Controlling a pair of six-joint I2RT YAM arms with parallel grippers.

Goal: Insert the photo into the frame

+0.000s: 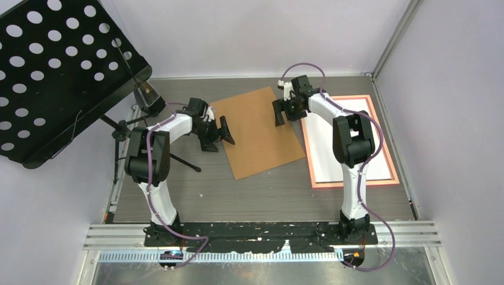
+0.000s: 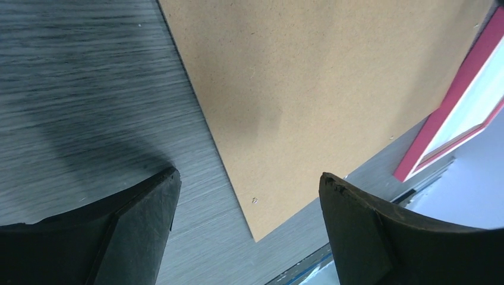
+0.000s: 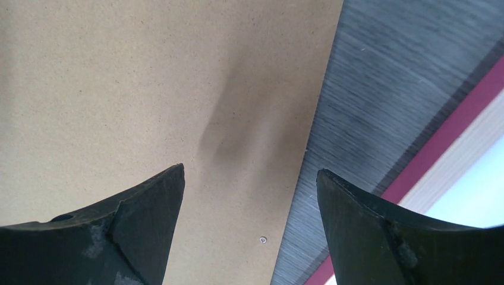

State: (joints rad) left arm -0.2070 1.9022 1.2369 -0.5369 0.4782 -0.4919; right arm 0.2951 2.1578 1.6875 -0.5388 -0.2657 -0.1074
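The pink-orange frame (image 1: pixel 355 185) lies flat at the right of the table. A white sheet (image 1: pixel 324 157) fills its opening; this looks like the photo's white back, and no sunset picture shows. The brown backing board (image 1: pixel 255 133) lies loose in the middle. My left gripper (image 1: pixel 217 135) is open and empty at the board's left edge. In the left wrist view it (image 2: pixel 246 178) is over the board's corner (image 2: pixel 309 89), with the frame (image 2: pixel 457 101) beyond. My right gripper (image 1: pixel 284 111) is open and empty over the board's right edge (image 3: pixel 148 89), with the frame (image 3: pixel 451 133) beside it.
A black perforated music stand (image 1: pixel 53 71) on a tripod stands at the far left, its tray overhanging the table's corner. Grey walls close the back and right sides. A strip of grey table (image 1: pixel 238 196) lies between the board and the arm bases.
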